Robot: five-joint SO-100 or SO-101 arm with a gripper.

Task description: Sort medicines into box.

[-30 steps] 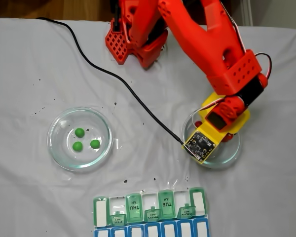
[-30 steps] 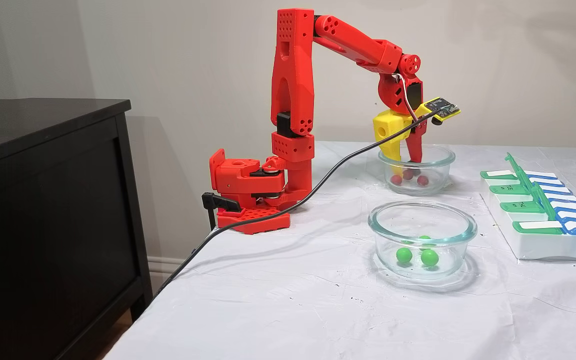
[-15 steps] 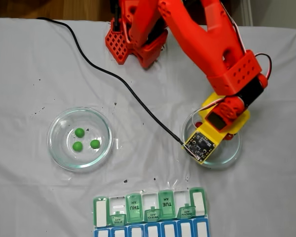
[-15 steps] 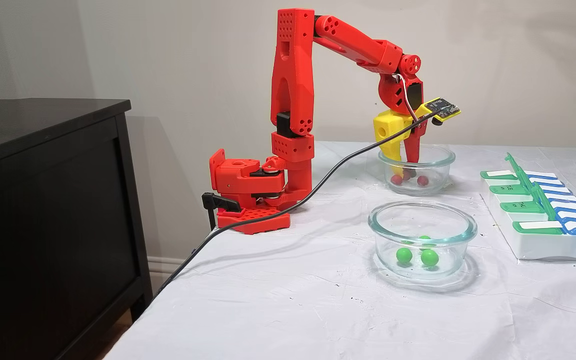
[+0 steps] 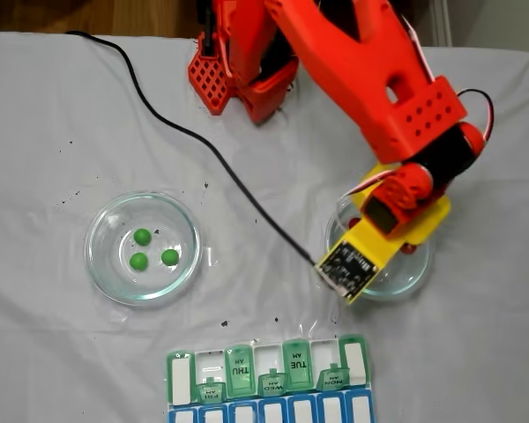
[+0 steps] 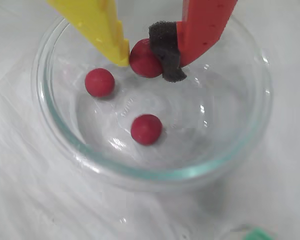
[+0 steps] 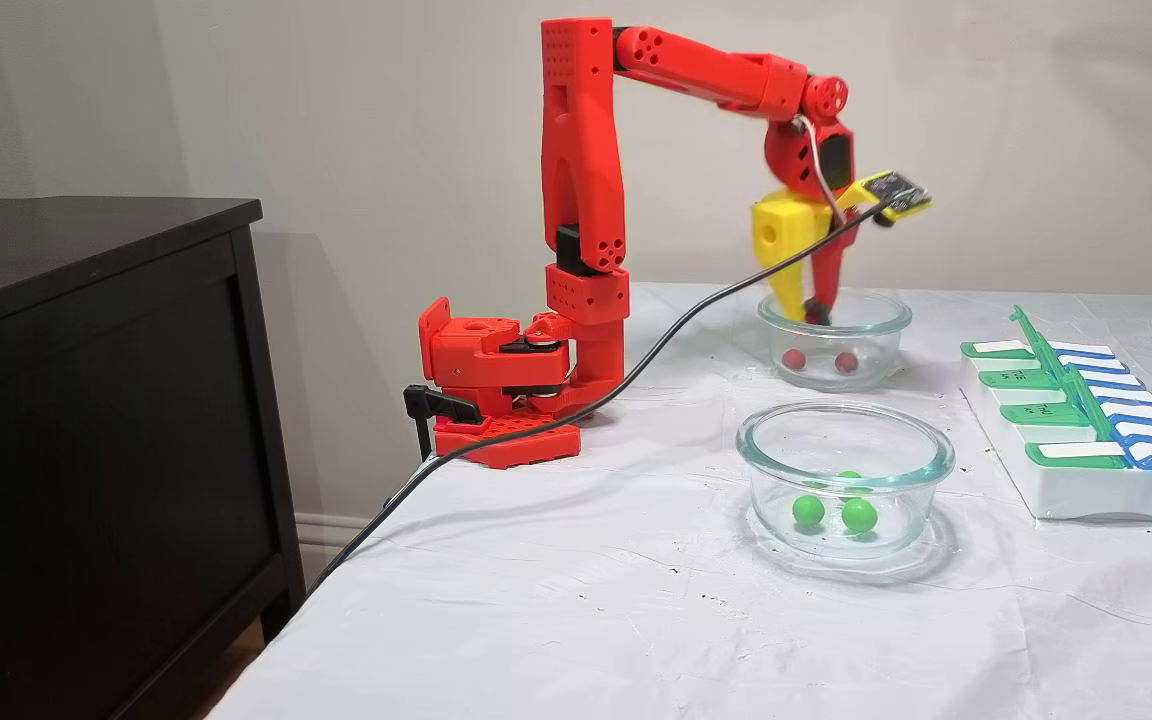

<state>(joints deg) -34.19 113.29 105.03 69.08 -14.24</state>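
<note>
Wrist view: tool pinching round red ball above glass dish.

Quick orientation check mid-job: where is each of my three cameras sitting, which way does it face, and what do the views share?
Fixed view from above: looks straight down at the table; arm, green balls' dish, pill organiser.
Wrist view: rides the arm, looks down into the red balls' dish; tool shut on a red ball.
Fixed view from the side: table height, faces the wall; whole arm, both dishes, organiser.
Shared: all show the red balls' dish.
</note>
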